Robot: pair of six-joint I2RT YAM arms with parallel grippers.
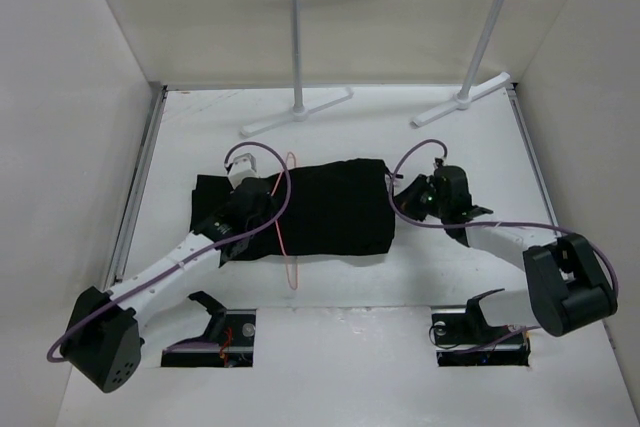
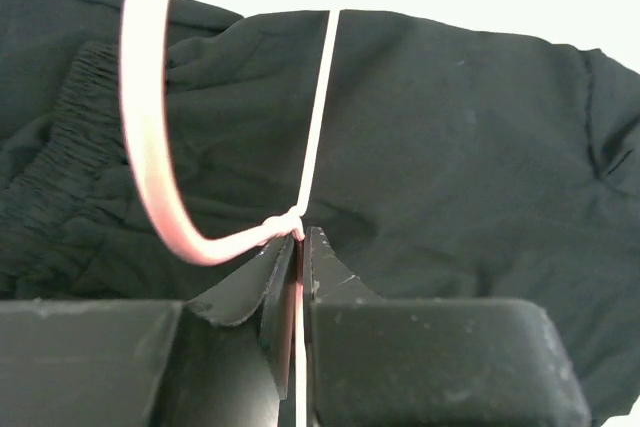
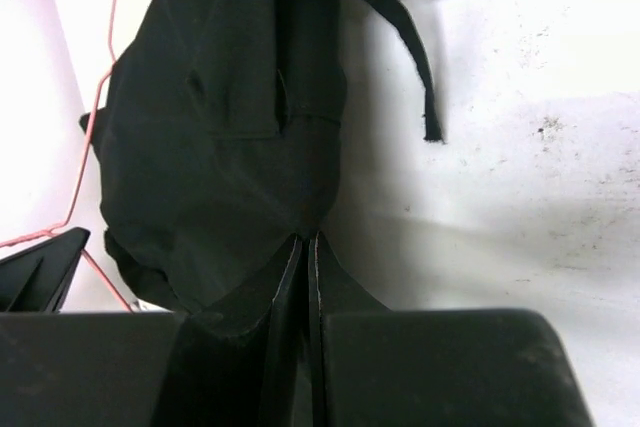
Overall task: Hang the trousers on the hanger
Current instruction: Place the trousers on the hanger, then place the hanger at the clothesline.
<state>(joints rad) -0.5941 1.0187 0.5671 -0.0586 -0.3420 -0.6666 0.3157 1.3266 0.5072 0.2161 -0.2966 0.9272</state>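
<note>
Black cloth trousers (image 1: 335, 212) lie folded in a flat heap on the middle of the white table (image 1: 450, 277), with the elastic waistband bunched toward the left arm's side. Across them runs the thin pink-red wire hanger (image 2: 150, 147); its wire shows past both the far and near edges of the cloth, and its hook curls over the waistband. The left gripper (image 2: 300, 247) is clamped tight on the hanger at the twisted neck just below the hook, with the wire passing between its fingers (image 2: 335, 277). The right gripper (image 3: 308, 247) sits at the opposite edge of the trousers, its jaws pressed narrow on the cloth's border, which draws in to a point at the tips. A white-posted clothes rail (image 1: 297, 37) stands at the back, well apart.
</note>
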